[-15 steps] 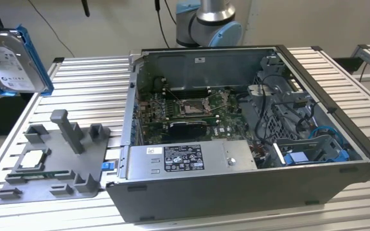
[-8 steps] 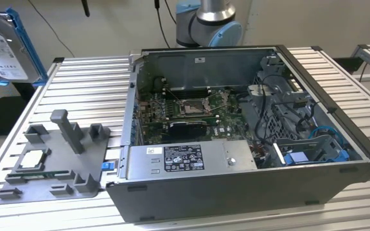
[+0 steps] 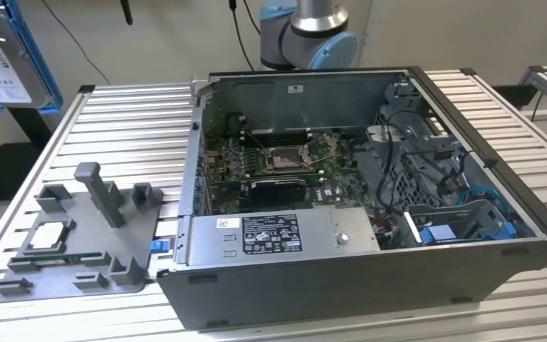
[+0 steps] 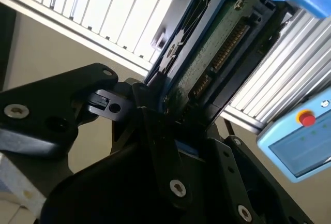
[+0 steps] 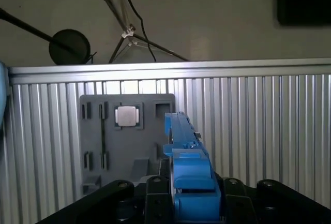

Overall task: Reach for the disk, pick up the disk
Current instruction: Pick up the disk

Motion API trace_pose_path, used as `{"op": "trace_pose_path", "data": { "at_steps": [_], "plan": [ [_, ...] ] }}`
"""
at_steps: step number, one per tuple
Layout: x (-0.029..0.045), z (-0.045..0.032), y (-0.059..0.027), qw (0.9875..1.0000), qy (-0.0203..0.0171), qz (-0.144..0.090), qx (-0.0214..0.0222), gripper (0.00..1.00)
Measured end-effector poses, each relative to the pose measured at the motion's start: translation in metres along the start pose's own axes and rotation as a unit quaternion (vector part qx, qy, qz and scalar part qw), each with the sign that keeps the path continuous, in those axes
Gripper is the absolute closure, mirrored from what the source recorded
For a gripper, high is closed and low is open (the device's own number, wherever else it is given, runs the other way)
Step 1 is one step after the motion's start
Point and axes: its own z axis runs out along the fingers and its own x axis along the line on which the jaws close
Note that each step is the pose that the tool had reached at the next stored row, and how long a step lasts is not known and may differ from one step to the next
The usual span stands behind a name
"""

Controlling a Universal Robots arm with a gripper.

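The disk (image 3: 3,64), a silver-grey drive with a white label in a bright blue bracket, hangs in the air at the exterior view's upper left, well above the table. In the second wrist view my gripper (image 4: 178,118) is shut on the disk (image 4: 217,43), whose green circuit-board side faces the camera; the black fingers (image 4: 150,110) clamp its lower end. In the first wrist view the disk (image 5: 183,151) stands edge-on between the fingers of my gripper (image 5: 191,195), above the slatted table.
An open computer case (image 3: 464,278) lies on the slatted aluminium table (image 3: 131,121). A grey fixture tray (image 3: 112,249) holds a small silver chip (image 3: 48,235), also below the disk as tray (image 5: 150,105) and chip (image 5: 126,115). A pendant with a red button (image 4: 306,117) is nearby.
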Motion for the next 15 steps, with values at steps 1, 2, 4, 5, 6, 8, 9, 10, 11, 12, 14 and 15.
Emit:
{"op": "trace_pose_path", "data": {
  "at_steps": [1, 2, 4, 5, 6, 8, 9, 10, 11, 12, 14, 15],
  "plan": [
    [-0.0002, -0.0028, 0.0, 1.0, 0.0, 0.0, 0.0, 1.0],
    [-0.0003, -0.0056, 0.0001, 1.0, 0.0, 0.0, 0.0, 1.0],
    [-0.0007, -0.0105, 0.0001, 1.0, 0.0, 0.0, -0.0001, 1.0],
    [-0.0008, -0.013, 0.0001, 1.0, 0.0, 0.0, -0.0001, 1.0],
    [-0.001, -0.0156, 0.0002, 1.0, 0.0, 0.0, -0.0001, 1.0],
    [-0.0012, -0.0194, 0.0002, 1.0, -0.0005, 0.0, 0.0001, 1.0],
    [-0.0012, -0.0203, 0.0003, 1.0, -0.0012, 0.0, 0.0004, 1.0],
    [-0.0013, -0.0208, 0.0003, 1.0, -0.0019, 0.0, 0.001, 1.0],
    [-0.0013, -0.021, 0.0003, 1.0, -0.0024, 0.0, 0.0021, 1.0],
    [-0.0012, -0.0212, 0.0002, 1.0, -0.0027, 0.0, 0.0034, 1.0],
    [-0.0013, -0.022, 0.0002, 1.0, -0.0046, -0.001, 0.0069, 1.0],
    [-0.0014, -0.0225, 0.0003, 0.9999, -0.0062, -0.001, 0.0092, 1.0]
  ]
}}
